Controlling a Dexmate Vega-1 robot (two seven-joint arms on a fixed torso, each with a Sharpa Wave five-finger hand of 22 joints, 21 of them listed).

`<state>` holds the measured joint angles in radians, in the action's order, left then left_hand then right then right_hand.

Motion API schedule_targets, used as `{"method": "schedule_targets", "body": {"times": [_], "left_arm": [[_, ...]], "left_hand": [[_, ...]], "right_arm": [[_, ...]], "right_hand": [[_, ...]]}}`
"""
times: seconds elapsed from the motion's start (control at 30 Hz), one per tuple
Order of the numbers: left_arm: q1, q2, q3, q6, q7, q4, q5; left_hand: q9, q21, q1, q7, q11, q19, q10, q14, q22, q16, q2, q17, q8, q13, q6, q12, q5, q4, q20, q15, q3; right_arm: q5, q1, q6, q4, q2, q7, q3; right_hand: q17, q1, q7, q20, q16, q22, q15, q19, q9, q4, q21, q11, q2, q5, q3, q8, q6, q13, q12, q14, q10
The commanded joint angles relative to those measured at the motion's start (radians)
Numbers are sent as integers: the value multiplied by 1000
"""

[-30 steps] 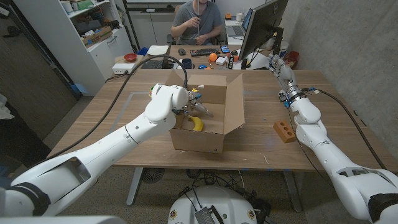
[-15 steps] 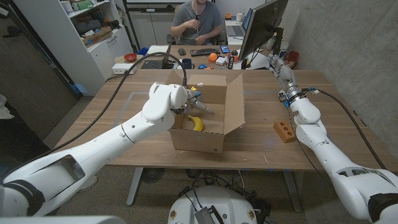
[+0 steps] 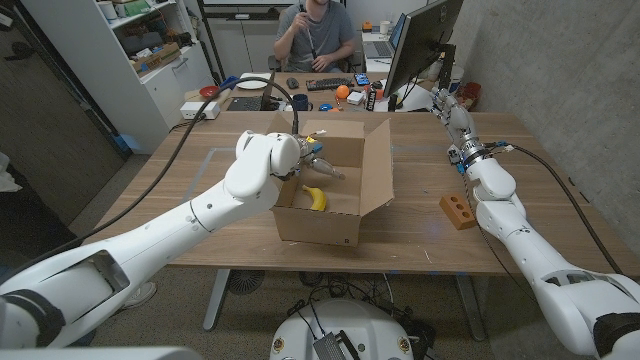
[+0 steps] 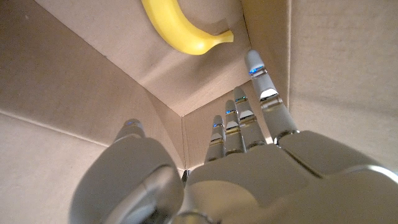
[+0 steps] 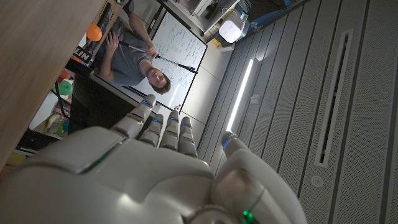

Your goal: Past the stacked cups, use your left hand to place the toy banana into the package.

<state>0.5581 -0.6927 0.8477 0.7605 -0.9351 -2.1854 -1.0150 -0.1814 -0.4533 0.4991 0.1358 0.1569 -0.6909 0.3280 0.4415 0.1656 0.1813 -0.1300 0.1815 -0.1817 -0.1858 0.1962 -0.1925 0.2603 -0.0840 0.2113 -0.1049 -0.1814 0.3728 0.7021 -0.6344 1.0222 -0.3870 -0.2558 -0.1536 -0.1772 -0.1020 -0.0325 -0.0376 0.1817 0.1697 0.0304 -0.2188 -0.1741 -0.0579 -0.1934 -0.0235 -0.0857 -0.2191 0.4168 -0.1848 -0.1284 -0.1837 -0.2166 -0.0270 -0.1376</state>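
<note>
The yellow toy banana (image 3: pixel 316 198) lies on the floor of the open cardboard box (image 3: pixel 345 228) at the table's middle. My left hand (image 3: pixel 318 163) hovers inside the box's opening, just above and behind the banana, fingers apart and holding nothing. In the left wrist view the fingers (image 4: pixel 264 93) reach toward the box's inner corner, with the banana (image 4: pixel 183 28) lying free beyond them against the cardboard wall (image 4: pixel 329 68). My right hand (image 3: pixel 447 103) stands at the table's far right edge, fingers straight, nothing in it; the right wrist view shows its back (image 5: pixel 155 165).
An orange brick (image 3: pixel 457 211) lies on the table's right side beside my right forearm. A person (image 3: pixel 315 35) sits at a desk behind the table, next to a dark monitor (image 3: pixel 420 45). The box's flaps (image 3: pixel 377 165) stand up around my left hand.
My left hand and forearm have drawn up and back a little from the banana, which stays still on the box floor. The right arm has not moved.
</note>
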Motion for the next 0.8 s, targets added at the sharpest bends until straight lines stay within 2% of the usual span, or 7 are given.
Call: {"method": "schedule_targets", "body": {"times": [0.03,0.3,0.43,0.63,0.8], "left_arm": [[23,-5,-28,6,12,-49,-38],[45,-1,-51,5,18,-86,-94],[78,-1,-80,-5,52,-107,-99],[109,3,-95,-9,71,-127,-158],[150,9,-136,-20,106,-146,-154]], "left_hand": [[1,6,11,38,-4,0,0,-3,1,4,3,0,-3,-1,-1,-3,9,3,2,3,3],[1,19,19,34,-8,6,-6,-16,2,2,6,0,-2,-1,-6,-1,12,6,2,5,5],[1,31,23,33,-9,15,-15,-33,2,-1,7,1,0,-1,-12,1,14,8,4,1,7],[1,75,30,34,-5,62,-51,-93,3,-8,8,1,4,-2,-42,8,20,9,5,-13,16],[1,96,31,32,2,77,-76,-123,4,-8,10,2,7,-3,-65,10,23,9,5,-25,22]], "right_arm": [[5,8,1,11,-5,-3,0],[7,13,2,19,-7,-2,-1],[5,16,5,27,-10,0,-2],[6,17,2,33,-10,3,-3],[8,21,12,41,-11,7,-4]], "right_hand": [[-3,-3,-6,-24,3,2,18,-6,-5,5,-1,-4,5,-7,3,0,-6,-5,1,-9,-8],[-3,-3,-6,-25,3,2,19,-7,-5,5,-1,-3,5,-7,2,0,-6,-5,1,-9,-8],[-3,-3,-7,-25,3,2,18,-7,-5,5,-1,-4,5,-7,2,0,-6,-5,1,-9,-9],[-3,-2,-7,-25,2,2,19,-7,-5,5,-1,-3,5,-7,2,0,-6,-5,2,-9,-8],[-3,-2,-8,-24,2,2,18,-7,-5,6,-1,-4,5,-8,1,0,-7,-5,2,-9,-8]]}}
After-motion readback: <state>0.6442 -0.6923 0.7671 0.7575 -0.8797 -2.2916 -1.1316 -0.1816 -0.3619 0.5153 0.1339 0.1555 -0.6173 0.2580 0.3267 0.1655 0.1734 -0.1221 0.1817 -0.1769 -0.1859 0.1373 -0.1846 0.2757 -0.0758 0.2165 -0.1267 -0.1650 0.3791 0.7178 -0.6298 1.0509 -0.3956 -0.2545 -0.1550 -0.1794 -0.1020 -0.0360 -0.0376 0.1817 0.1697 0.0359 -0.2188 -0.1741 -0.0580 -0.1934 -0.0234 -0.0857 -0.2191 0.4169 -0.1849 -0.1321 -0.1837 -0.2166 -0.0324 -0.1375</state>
